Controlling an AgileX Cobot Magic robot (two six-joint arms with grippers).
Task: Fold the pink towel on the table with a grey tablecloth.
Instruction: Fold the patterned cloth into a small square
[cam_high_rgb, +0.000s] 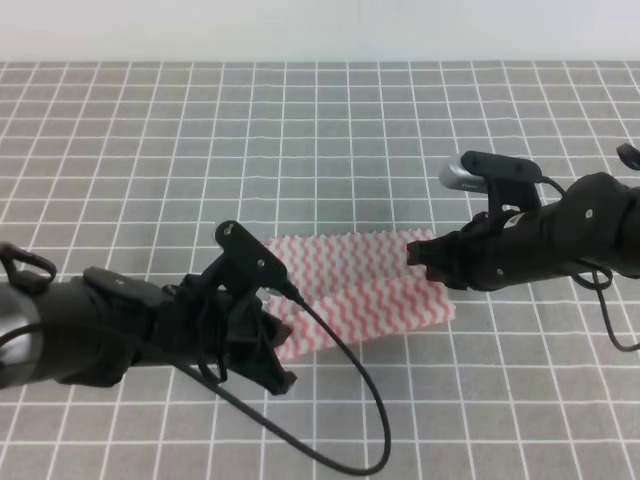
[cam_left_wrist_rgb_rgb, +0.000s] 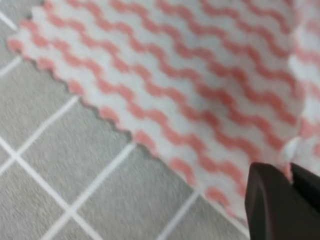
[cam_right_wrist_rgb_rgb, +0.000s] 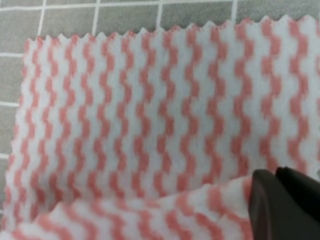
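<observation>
The pink towel (cam_high_rgb: 365, 285) lies on the table with a grey tablecloth (cam_high_rgb: 320, 140), part of it doubled over so a fold runs along its length. At the towel's near left corner my left gripper (cam_high_rgb: 272, 338) is shut on the cloth. In the left wrist view its dark fingertips (cam_left_wrist_rgb_rgb: 270, 195) pinch the towel (cam_left_wrist_rgb_rgb: 200, 90) by its zigzag edge. My right gripper (cam_high_rgb: 422, 256) is shut on the towel's right end. The right wrist view shows that gripper (cam_right_wrist_rgb_rgb: 275, 176) clamped on a raised layer of the towel (cam_right_wrist_rgb_rgb: 150, 125).
A black cable (cam_high_rgb: 355, 400) loops from the left arm across the tablecloth in front of the towel. The pale back edge of the table (cam_high_rgb: 320, 45) runs along the top of the high view.
</observation>
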